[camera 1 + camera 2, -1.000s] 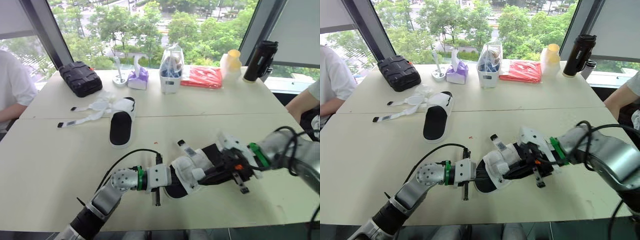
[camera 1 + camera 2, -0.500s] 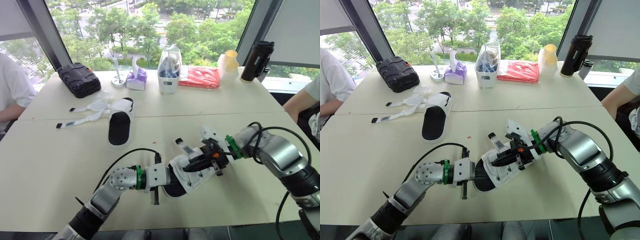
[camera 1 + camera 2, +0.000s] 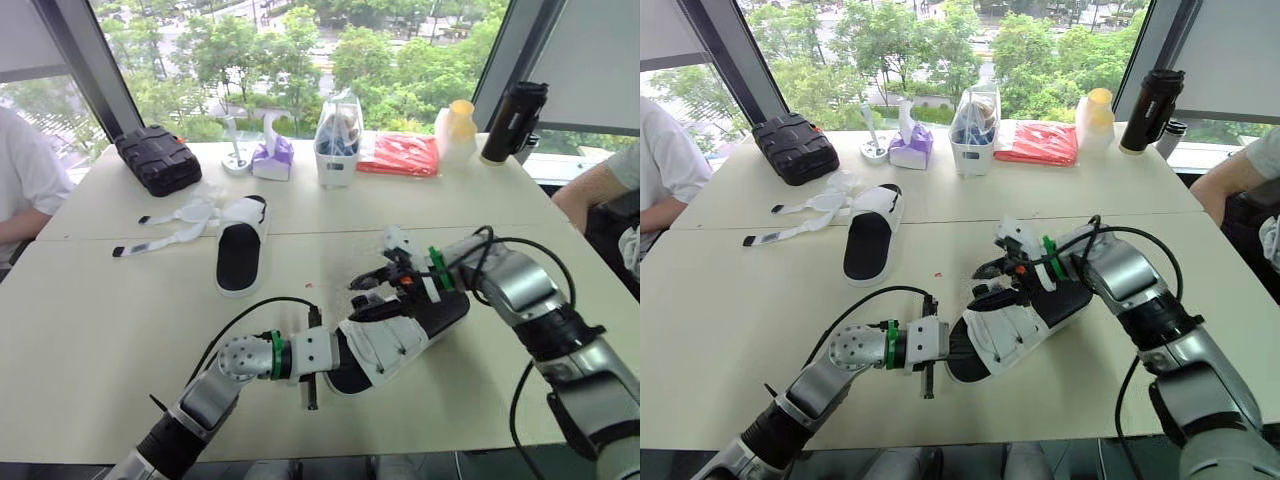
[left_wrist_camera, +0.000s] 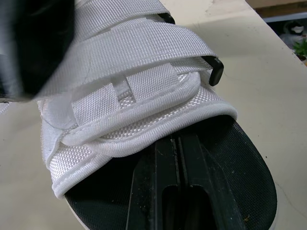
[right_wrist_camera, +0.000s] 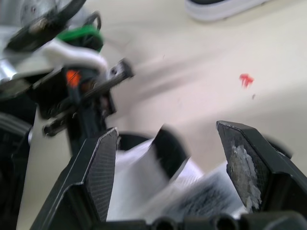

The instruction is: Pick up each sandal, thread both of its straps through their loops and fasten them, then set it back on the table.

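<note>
black case (image 3: pixel 160 157) | tissue box (image 3: pixel 274 158) | white caddy (image 3: pixel 340 140) | red pouch, maybe cloth (image 3: pixel 405 154) | yellow cups (image 3: pixel 459 128) | black flask (image 3: pixel 513 121)

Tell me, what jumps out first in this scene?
Two robot arms work on a white sandal with a black footbed near the middle of the table. The left gripper is at one end of it and the right gripper, open, is at its straps. Farther back on the left lies a second sandal, its straps splayed loose.

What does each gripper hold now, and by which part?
The left gripper holds nothing; it is shut and presses on the sandal's toe end. The right gripper is open around a strap, gripping nothing.
</note>
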